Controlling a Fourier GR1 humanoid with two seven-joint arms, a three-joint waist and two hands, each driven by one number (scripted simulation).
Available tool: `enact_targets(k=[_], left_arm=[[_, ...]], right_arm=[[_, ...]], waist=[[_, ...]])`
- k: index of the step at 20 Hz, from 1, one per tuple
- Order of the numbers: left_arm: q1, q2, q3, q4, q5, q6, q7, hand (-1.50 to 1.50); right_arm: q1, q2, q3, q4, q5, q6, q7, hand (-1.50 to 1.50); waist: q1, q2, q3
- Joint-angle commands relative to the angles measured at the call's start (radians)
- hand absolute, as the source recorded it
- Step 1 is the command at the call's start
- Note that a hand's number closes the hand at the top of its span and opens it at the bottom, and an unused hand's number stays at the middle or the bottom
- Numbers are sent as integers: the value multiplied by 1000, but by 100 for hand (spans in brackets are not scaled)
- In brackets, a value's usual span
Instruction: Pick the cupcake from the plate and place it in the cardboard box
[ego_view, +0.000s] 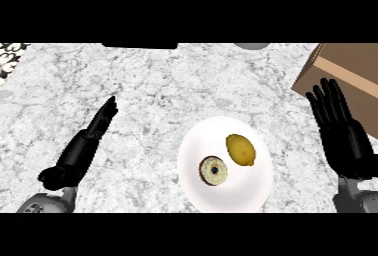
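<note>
Cardboard box (347, 75) cropped at right edge

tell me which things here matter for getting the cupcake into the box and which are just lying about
For the job: cupcake, white plate, cardboard box, right hand.
Just there: yellow lemon-like item on the same plate, left hand resting open.

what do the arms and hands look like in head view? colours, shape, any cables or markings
Both hands are matte black with long slim fingers: left hand, right hand. Each joins a grey forearm at the lower edge, a rounded grey cuff on the left forearm and a plainer grey section on the right forearm. No cables, markings or sleeves visible.
</note>
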Motion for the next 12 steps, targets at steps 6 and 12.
enact_targets(k=[6,12], left_arm=[[55,38,244,-19,230,29,230,0],[72,31,260,-14,281,12,286,0]], right_arm=[[-102,-35,145,-98,40,25,270,-150],[44,68,167,-222,359,-244,-91,-150]], waist=[[-8,-28,14],[-41,-29,15]])
